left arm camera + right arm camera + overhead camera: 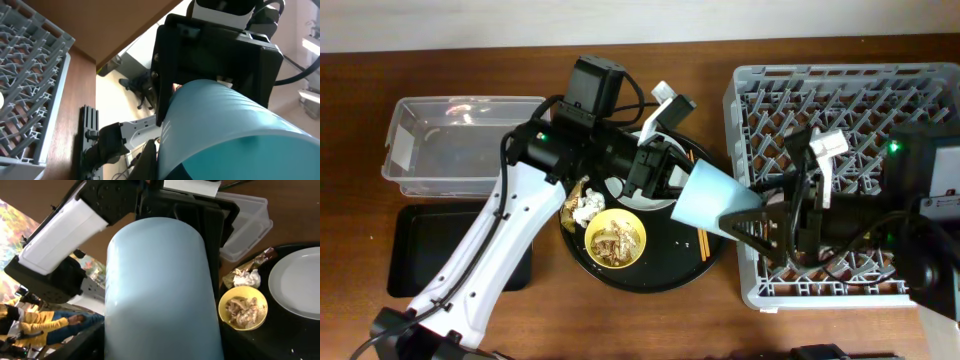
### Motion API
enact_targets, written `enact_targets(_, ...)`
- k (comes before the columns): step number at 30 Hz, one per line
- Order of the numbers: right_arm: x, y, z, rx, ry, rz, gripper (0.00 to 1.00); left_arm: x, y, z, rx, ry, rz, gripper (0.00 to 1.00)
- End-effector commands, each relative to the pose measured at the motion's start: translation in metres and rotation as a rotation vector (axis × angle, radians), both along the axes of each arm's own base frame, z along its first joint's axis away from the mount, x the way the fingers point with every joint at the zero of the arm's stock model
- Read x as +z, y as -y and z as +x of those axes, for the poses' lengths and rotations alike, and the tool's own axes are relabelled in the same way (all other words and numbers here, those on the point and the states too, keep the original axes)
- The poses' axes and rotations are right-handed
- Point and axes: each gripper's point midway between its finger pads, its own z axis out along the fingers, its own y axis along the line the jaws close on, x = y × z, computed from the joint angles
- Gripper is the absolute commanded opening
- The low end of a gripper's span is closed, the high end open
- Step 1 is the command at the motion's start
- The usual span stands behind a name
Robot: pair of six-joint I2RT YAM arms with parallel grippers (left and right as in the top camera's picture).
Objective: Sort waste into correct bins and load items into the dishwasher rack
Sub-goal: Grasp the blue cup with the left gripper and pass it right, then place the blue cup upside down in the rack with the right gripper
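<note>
The light-blue cup [708, 195] hangs tilted above the round tray's right side, between both arms. My left gripper [658, 178] is shut on its wide rim end, and the cup fills the left wrist view [225, 130]. My right gripper [752, 222] closes round its narrow end, and the cup fills the right wrist view [160, 290]. The yellow bowl [614, 240] holds brown food scraps [243, 309]. Crumpled white paper [248, 278] and a brown-and-gold wrapper [261, 257] lie beside it. The pale plate [300, 282] is mostly hidden overhead. The pink cup is out of view.
The grey dishwasher rack [840, 100] stands at the right under my right arm. The clear box [460, 145] is at the back left, with the shallow black tray [415, 250] in front of it. A chopstick [702, 245] lies on the round black tray [670, 268].
</note>
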Motion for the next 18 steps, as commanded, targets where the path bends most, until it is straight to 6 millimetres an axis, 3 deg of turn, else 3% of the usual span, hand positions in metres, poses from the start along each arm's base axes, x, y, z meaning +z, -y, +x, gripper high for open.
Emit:
enact_targets(1, 0.003, -0.002, -0.002, 0.009, 0.016, 0.005, 0.56, -0.006, 0.004, 0.007, 0.049, 0.047, 0.034, 0.0)
enact_targets(2, 0.002, -0.001, 0.0, 0.003, 0.018, -0.002, 0.52, -0.007, 0.004, 0.009, 0.056, 0.053, 0.038, 0.05)
enact_targets(3, -0.001, 0.002, 0.003, -0.023, 0.022, -0.027, 0.51, -0.007, 0.004, 0.009, 0.056, 0.053, 0.038, 0.35)
enact_targets(4, -0.005, 0.007, 0.007, -0.065, 0.034, -0.064, 0.45, -0.007, 0.004, 0.009, 0.056, 0.054, 0.038, 1.0)
enact_targets(6, -0.001, 0.031, 0.012, -0.242, 0.06, -0.131, 0.43, -0.01, 0.005, 0.012, 0.073, 0.059, 0.053, 1.0)
enact_targets(9, 0.001, 0.099, 0.011, -0.704, -0.024, -0.226, 0.44, -0.025, 0.004, 0.03, 0.18, 0.033, 0.156, 1.0)
enact_targets(12, -0.053, 0.199, -0.016, -1.322, -0.406, -0.422, 0.43, -0.03, -0.005, 0.035, 0.204, -0.02, 0.187, 1.0)
enact_targets(15, -0.079, 0.241, -0.012, -1.467, -0.594, -0.521, 0.43, -0.035, -0.011, 0.033, 0.212, -0.069, 0.218, 1.0)
enact_targets(18, -0.127, 0.283, 0.016, -1.476, -0.892, -0.579, 0.43, -0.045, -0.031, 0.031, 0.364, 0.03, 0.385, 1.0)
